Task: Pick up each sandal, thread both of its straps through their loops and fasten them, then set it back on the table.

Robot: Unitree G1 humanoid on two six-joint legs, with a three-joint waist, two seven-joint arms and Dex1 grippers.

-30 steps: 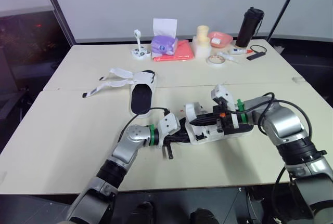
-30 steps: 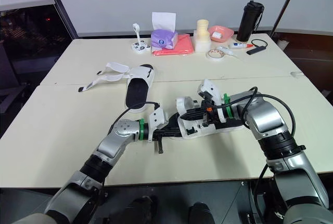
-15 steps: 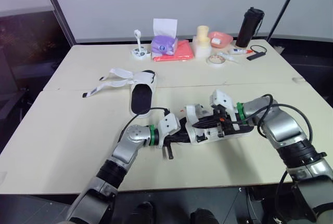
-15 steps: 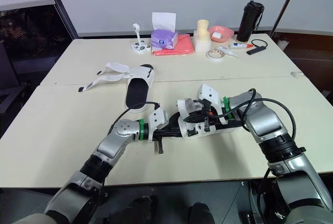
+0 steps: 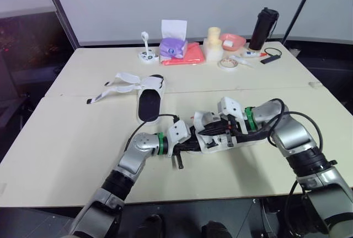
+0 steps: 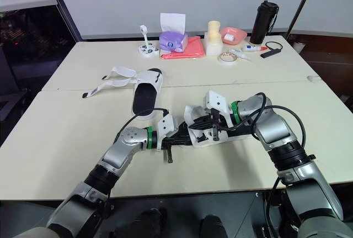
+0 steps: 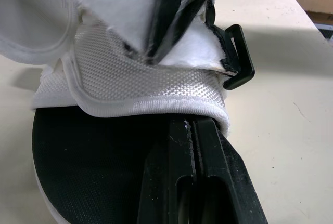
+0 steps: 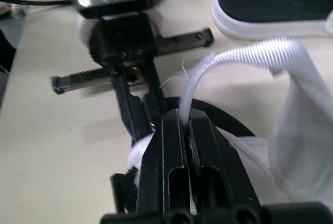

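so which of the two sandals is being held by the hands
The near white-and-black sandal, pinched between the left hand and right hand; the far one lies free, straps splayed.

The two head eyes are looking forward and down over the worktop, sharing almost one scene. The wrist cameras are looking along the left pincer and the right pincer, very near the sandal that all views are sharing.

Silver arms, green rings, black cables
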